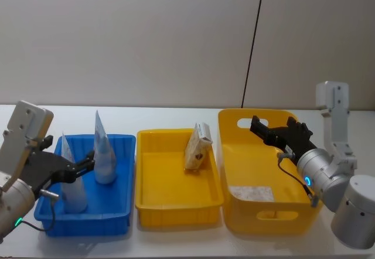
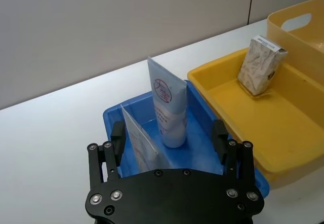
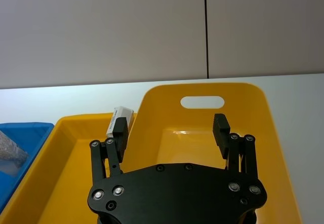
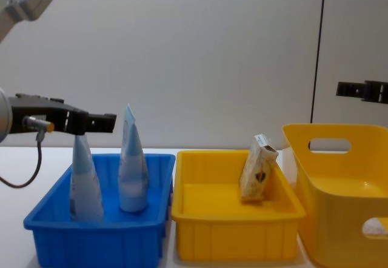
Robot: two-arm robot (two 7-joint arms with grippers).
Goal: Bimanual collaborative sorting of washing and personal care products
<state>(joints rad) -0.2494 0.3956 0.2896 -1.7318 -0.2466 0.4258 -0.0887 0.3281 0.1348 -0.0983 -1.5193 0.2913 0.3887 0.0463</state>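
Nearer tube (image 2: 137,142) between spread left gripper (image 2: 168,130) fingers (image 2: 219,134)

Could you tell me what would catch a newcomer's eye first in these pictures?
Two pale blue tubes stand upright in the blue bin on the left, with the open left hand near their tips. A small carton leans at the right side of the middle yellow tray, and the open right hand hovers over the tall yellow bin.

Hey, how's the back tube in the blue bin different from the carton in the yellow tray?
The back tube is pale blue and tapers upward; the carton is whitish and boxy. The back tube stands upright in the blue bin; the carton leans against a wall of the yellow tray. Neither is gripped.
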